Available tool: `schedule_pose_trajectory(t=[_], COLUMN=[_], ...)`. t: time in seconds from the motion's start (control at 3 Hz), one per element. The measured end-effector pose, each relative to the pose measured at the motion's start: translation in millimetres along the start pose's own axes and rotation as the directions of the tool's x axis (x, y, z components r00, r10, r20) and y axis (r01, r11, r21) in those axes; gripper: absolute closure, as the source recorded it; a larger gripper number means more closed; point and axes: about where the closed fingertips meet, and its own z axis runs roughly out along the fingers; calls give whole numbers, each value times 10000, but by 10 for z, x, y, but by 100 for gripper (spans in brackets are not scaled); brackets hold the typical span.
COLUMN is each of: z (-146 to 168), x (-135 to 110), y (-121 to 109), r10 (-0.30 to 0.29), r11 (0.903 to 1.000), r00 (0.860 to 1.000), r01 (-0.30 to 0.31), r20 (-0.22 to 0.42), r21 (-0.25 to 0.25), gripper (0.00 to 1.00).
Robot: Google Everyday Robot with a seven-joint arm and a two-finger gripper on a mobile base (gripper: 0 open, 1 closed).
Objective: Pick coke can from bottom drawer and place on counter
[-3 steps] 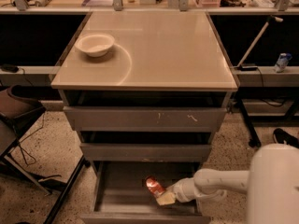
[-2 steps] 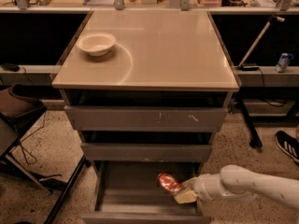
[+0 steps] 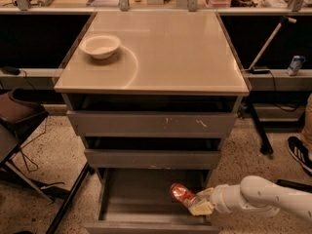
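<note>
The coke can [image 3: 180, 193], shiny red, lies tilted in my gripper [image 3: 193, 202], just above the right side of the open bottom drawer [image 3: 141, 199]. The gripper's pale fingers [image 3: 201, 208] are closed around the can's right end. My white arm [image 3: 258, 199] reaches in from the lower right. The beige counter [image 3: 165, 52] is the cabinet top above, with a faint circular mark at its left.
A white bowl [image 3: 100, 45] stands on the counter's back left. The two upper drawers [image 3: 151, 123] stick out slightly. A dark chair [image 3: 19, 116] is at the left. A leaning pole [image 3: 265, 48], a blue can [image 3: 295, 65] and a shoe [image 3: 300, 152] are at the right.
The can has moved to the right along with the gripper, from mid-drawer toward the drawer's right side. The arm has drawn back to the right.
</note>
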Motion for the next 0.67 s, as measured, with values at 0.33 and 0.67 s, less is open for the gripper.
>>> schedule_pose_trajectory(t=[0.33,0.67], z=[-379,-1203], x=[-350,-924], y=[7,199], r10=[-545,-1433], r11=[9984,9871], r00=[9981,9842], r01=[539,1345], r20=[288,1041], r21=[188,872], gripper=[100,100])
